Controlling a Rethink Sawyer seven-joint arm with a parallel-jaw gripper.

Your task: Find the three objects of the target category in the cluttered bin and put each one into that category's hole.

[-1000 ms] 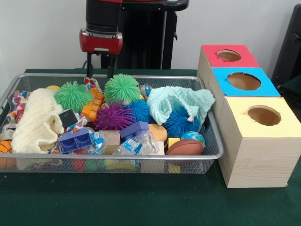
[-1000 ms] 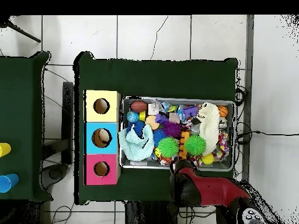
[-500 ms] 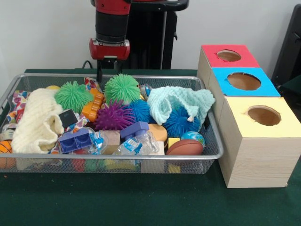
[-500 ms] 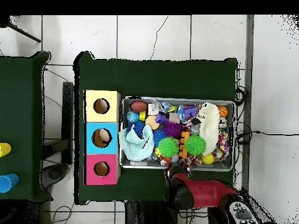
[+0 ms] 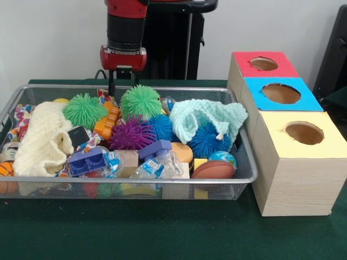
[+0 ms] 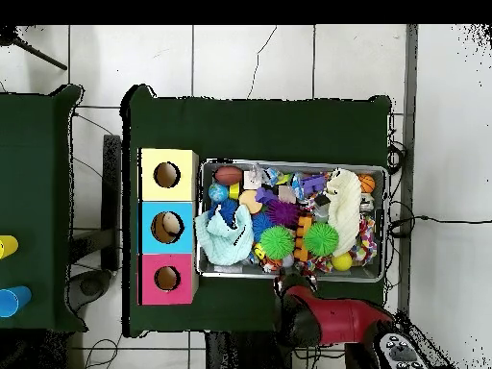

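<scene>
The silver wire-mesh bin (image 5: 135, 181) is full of toys; it also shows in the overhead view (image 6: 288, 161). Polka-dot cloth (image 5: 105, 96) shows at its far left end (image 5: 21, 115), at the far rim behind a green spiky ball and under a black block (image 5: 91, 142). In the overhead view polka-dot cloth lies at the bin's right end (image 6: 365, 238). My gripper (image 5: 119, 86) hangs over the bin's far rim, just above the second piece and beside the green spiky ball (image 5: 141, 101). It holds nothing I can see. The yellow-topped box's hole (image 5: 304, 132) is at the near right.
A cream waffle cloth (image 5: 43, 142) and a mint knitted cloth (image 5: 209, 116) lie on the pile among spiky balls, plastic bricks and small balls. The blue-topped box (image 5: 281, 93) and the red-topped box (image 5: 264, 64) stand in a row behind the yellow one.
My gripper has moved a little to the right along the bin's far rim and turned about its wrist. Nothing in the bin has moved.
</scene>
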